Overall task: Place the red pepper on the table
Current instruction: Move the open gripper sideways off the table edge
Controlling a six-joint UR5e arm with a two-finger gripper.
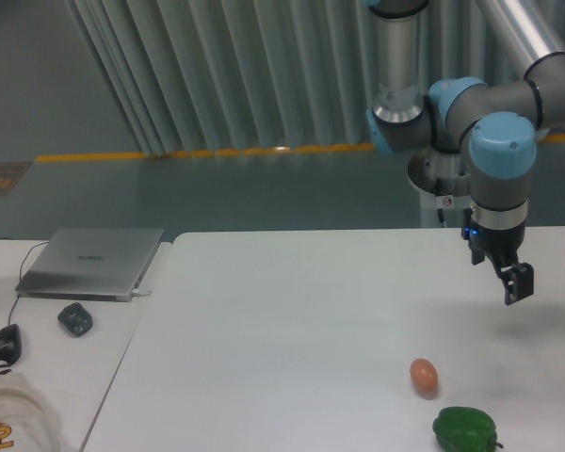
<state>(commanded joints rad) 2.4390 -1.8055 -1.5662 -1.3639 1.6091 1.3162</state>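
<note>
the gripper (517, 285) hangs above the table (292, 320), apparently empty; i can't tell its jaw state. no red pepper visible, only egg (424, 375) and green pepper (465, 428).

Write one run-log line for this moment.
claw: above table, empty | red pepper: not visible | egg, green pepper: on table

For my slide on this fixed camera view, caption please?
Gripper hovers above white table; egg and green pepper lie nearby.
</note>
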